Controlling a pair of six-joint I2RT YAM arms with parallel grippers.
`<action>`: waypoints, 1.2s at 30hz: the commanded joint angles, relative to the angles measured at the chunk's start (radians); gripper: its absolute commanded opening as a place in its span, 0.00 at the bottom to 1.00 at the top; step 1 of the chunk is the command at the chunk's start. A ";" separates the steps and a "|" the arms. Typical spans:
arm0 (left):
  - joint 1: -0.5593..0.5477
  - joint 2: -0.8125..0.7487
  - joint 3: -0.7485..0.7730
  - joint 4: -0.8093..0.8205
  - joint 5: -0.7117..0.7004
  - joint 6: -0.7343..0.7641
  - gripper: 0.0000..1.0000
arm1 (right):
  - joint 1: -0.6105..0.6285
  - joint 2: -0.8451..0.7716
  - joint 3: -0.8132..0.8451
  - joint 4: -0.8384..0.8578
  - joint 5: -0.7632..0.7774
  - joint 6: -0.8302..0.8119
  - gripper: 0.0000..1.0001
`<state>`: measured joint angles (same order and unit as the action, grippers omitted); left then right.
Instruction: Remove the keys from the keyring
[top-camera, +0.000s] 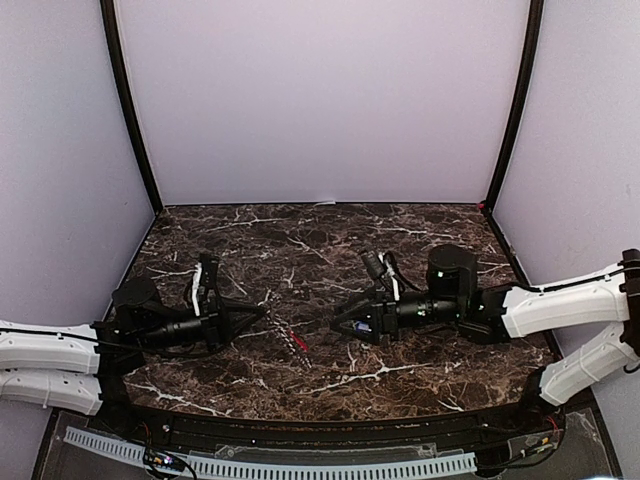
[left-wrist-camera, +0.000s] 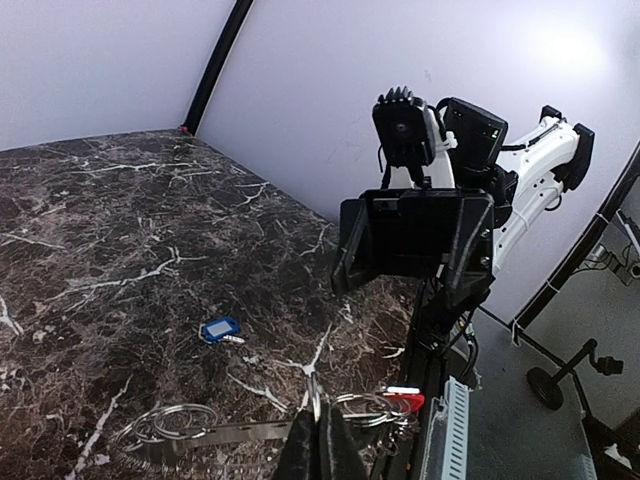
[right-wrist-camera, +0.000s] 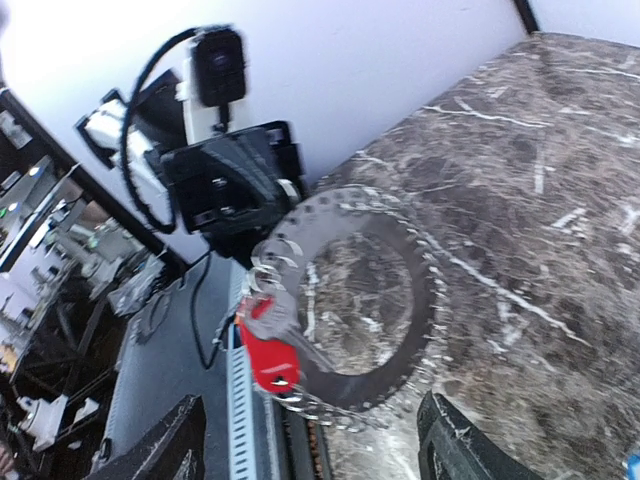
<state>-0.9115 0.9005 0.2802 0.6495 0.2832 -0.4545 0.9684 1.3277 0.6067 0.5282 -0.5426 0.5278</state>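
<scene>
The keyring (right-wrist-camera: 425, 310), red key (right-wrist-camera: 268, 355) attached, is clamped by the left jaws; right jaws are held wide, empty.

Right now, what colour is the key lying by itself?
The key is blue; left wrist view.

Soft light is washing out the wall (right-wrist-camera: 400, 60) above the keyring (right-wrist-camera: 428, 310), which is smearing with blur.

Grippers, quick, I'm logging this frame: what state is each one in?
Left gripper: closed on the keyring.
Right gripper: open, holding nothing.
</scene>
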 joint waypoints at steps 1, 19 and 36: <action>0.008 0.021 0.065 0.081 0.103 0.012 0.00 | 0.068 0.053 0.068 0.117 -0.148 -0.018 0.73; 0.008 0.160 0.128 0.198 0.287 0.018 0.00 | 0.192 0.194 0.104 0.227 -0.078 0.004 0.67; 0.008 0.213 0.192 0.184 0.332 0.038 0.00 | 0.219 0.232 0.127 0.222 -0.067 0.015 0.31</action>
<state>-0.9096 1.1221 0.4404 0.7910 0.5907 -0.4332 1.1767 1.5471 0.7090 0.7177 -0.6250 0.5388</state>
